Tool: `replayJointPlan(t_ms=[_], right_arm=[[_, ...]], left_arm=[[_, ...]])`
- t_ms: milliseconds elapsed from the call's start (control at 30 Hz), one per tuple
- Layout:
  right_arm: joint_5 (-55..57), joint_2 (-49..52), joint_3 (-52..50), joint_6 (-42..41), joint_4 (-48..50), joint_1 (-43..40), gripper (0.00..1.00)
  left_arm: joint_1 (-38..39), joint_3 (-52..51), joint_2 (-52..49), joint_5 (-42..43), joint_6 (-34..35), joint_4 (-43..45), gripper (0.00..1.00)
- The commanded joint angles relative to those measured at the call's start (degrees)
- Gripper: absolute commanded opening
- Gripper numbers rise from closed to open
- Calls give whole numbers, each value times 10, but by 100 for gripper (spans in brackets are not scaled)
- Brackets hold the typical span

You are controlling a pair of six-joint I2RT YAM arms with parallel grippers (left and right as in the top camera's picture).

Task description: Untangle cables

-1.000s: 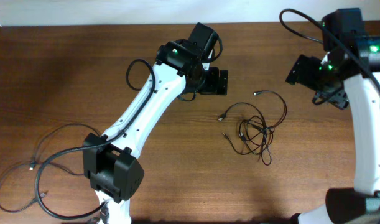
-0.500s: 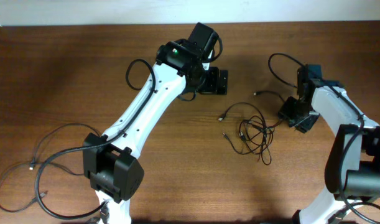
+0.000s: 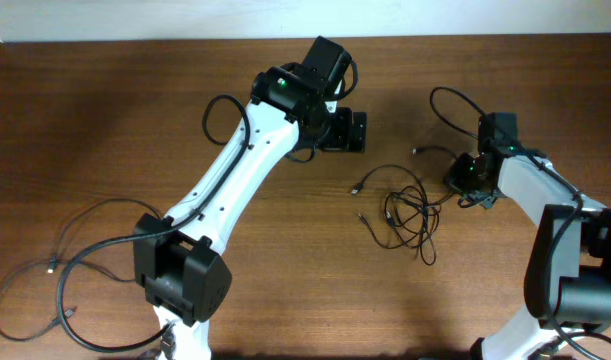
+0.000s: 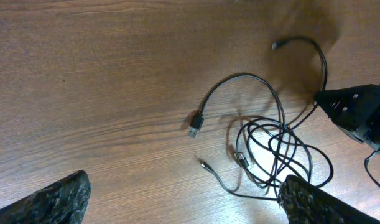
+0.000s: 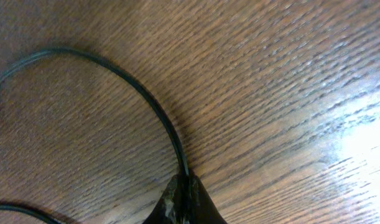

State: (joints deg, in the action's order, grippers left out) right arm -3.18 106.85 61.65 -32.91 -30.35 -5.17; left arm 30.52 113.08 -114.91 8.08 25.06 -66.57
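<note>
The cables [image 3: 410, 213] lie as a loose black tangle right of the table's middle, with plug ends [image 3: 357, 188] trailing left. My right gripper [image 3: 465, 176] is down at the tangle's right side, shut on one thin strand [image 5: 146, 99] that runs up out of its closed fingertips [image 5: 183, 184]. Above the table to the upper left of the tangle, my left gripper [image 3: 343, 130] stands open and holds nothing. Its view looks down on the tangle [image 4: 273, 149] and on the right gripper [image 4: 357, 112], between its own wide-spread fingers [image 4: 53, 202].
More thin black cable loops [image 3: 45, 270] lie at the table's front left, beside the left arm's base [image 3: 180, 275]. A thicker arm cable [image 3: 455, 100] arcs behind the right gripper. The table's back edge meets a pale wall [image 3: 185, 20].
The right arm has come down from the back right to the tangle's right side and its jaws have shut on a strand. The left arm has not moved.
</note>
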Motion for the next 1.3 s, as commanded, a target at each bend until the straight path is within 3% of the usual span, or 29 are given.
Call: replayJointPlan(t_ms=[0,67,133,200,433,533,567,667,733,800,900,933,1000,1067,1133,1267], right_arm=[[-84,43,-29,56,-8,3,4],[-129,16,25,119,-37,2,4],[-180,-76,157,186,-157,3,4],[-208,-164,213,203,-204,3,4],[-208,-371,216,202,-226,3,4],[-208,-375,216,185,-229,3,4],[-209,-375,216,185,-231,3,4],[-238,-376,216,186,-239,3,4],[-238,-383,216,186,-239,3,4],[-238,-400,216,188,-239,3,4],[-238,-431,216,188,-232,3,4],[-238,-442,216,188,-232,3,4],[-213,-469,216,192,-220,3,4],[-141,-488,216,191,-211,3,4],[-58,-498,216,156,-213,3,4],[97,-490,216,14,-304,3,4]], left_arm=[[1,2,-6,-4,-5,-1,99],[1,2,-6,-4,-5,-1,99],[1,2,-6,-4,-5,0,99],[1,2,-6,-4,-5,0,99],[1,2,-6,16,-14,19,99],[22,2,-6,182,-245,34,99],[34,2,-6,215,-257,46,99],[65,2,-36,254,-31,142,99],[79,2,-89,316,-32,177,99],[81,2,-132,324,5,185,99],[101,2,-167,330,4,207,99],[113,2,-177,277,4,205,87],[124,2,-188,-6,4,136,45],[107,2,-188,-211,11,45,22],[55,2,-188,-362,91,-61,0],[-52,5,-188,-357,211,-143,0]])
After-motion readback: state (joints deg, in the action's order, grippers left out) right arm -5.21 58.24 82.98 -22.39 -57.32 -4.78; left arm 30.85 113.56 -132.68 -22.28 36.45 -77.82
